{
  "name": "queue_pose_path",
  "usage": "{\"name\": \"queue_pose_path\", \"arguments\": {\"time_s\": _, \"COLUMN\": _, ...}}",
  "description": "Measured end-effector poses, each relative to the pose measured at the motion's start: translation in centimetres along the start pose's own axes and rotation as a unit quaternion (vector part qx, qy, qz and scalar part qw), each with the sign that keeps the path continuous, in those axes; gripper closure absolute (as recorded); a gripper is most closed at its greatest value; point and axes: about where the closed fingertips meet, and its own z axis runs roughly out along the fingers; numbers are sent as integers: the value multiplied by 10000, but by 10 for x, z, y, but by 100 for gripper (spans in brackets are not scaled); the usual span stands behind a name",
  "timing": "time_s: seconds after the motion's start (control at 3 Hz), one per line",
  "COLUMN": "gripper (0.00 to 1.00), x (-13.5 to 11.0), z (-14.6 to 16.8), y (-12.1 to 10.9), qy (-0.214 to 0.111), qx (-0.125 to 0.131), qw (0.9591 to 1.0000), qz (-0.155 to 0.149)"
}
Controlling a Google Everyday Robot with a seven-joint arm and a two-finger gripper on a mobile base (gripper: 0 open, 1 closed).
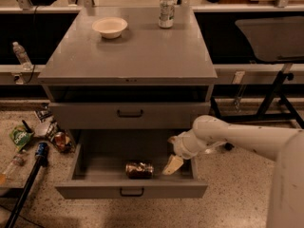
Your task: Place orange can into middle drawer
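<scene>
Floor litter, lower left: green packet (20, 137) and a black pole (26, 194) lie just beside the drawer's left corner. They are a snag risk only if the base swings that way.
Bowl (109, 26), upper left of the cabinet top: well apart from the work, no hazard.
Middle drawer (95, 190), lower centre: pulled fully out, front wall toward the camera. A jolt to the front would shake what is inside.
Orange can (139, 169): lies on its side on the drawer floor, centre-front, long axis left to right. Being round, it will likely roll front-to-back if the drawer is nudged or shut hard.
Upper drawer front (130, 114): closed, and it overhangs the space the arm must leave through.
Green-and-white can (166, 12), top centre: upright and far off, not the target.
Gripper (173, 165): inside the drawer just right of the orange can, apparently not touching it. Apart or together: apart.
Main risk: a leftward drift on withdrawal clips the can. Lifting too steeply knocks the wrist on the upper front.
Arm (237, 137): crosses the drawer's right wall and would be trapped if the drawer were shut.
</scene>
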Motion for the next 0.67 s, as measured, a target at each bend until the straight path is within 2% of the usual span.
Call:
{"name": "queue_pose_path", "arguments": {"time_s": 0.33, "gripper": 51, "x": 9, "z": -76, "y": 19, "qy": -466, "qx": 9, "qw": 9981, "qz": 412}}
{"name": "queue_pose_path", "arguments": {"time_s": 0.67, "gripper": 37, "x": -1, "z": -126, "y": 24, "qy": -705, "qx": 176, "qw": 9916, "qz": 1072}}
